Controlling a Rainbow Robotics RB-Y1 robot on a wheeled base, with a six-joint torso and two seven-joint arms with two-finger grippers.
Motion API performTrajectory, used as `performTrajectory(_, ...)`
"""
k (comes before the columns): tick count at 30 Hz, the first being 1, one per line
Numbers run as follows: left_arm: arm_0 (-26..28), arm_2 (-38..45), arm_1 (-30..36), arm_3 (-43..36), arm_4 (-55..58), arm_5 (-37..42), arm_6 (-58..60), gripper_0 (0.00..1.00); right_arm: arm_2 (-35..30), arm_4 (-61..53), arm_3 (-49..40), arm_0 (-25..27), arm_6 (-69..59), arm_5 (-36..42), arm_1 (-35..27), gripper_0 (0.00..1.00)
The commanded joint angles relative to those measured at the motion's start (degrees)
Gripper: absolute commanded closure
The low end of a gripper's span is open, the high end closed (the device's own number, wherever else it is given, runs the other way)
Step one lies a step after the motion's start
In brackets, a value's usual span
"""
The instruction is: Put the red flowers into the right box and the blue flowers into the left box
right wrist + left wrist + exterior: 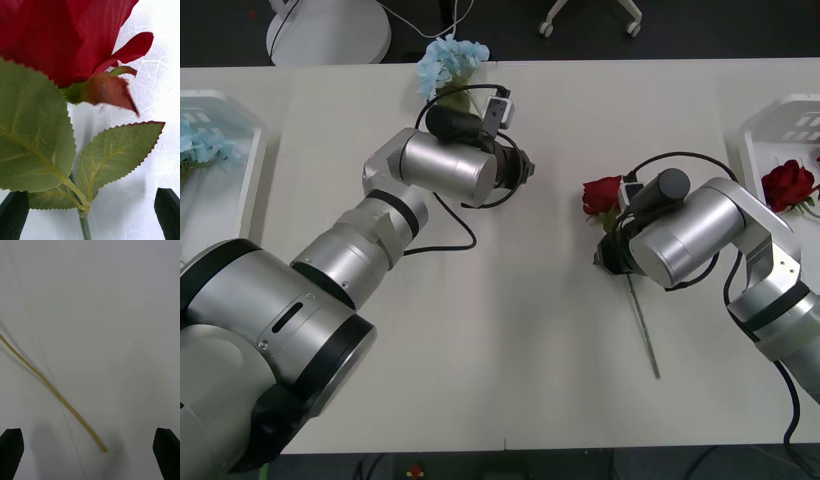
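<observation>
Two arms, front view: the left gripper [525, 168] hangs over mid-table near a blue flower [448, 62] lying at the far edge; the right gripper [608, 252] is over a red rose [601, 194].
Rose axis: bloom toward the far edge, stem [642, 322] running to the near edge, bare table [510, 340] around.
Boxes: left box [242, 170] holds blue flowers, right box [760, 140] one rose [788, 184].
Right wrist view: fingers [168, 210] apart, astride stem [84, 225] and leaves [33, 142].
Left wrist view: fingers [11, 450] apart over a thin tan stem [56, 393] lying diagonally.
</observation>
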Motion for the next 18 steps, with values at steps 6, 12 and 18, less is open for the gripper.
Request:
performTrajectory(6,0.82,-4.75,-1.41,-0.63,-0.81,2.75,0.96,0.00,1.08,3.26,-0.58,0.36,1.73,-0.49,0.99,0.03)
performTrajectory(12,2.14,-5.89,-1.50,-0.63,-2.39,0.81,1.67,0.06,2.57,3.87,-0.23,0.36,1.82,-0.23,1.16,0.04)
performTrajectory(18,4.95,-5.89,-1.06,-0.54,-4.24,-7.45,2.72,0.07,3.28,2.99,-0.14,0.36,1.99,0.74,1.16,0.10)
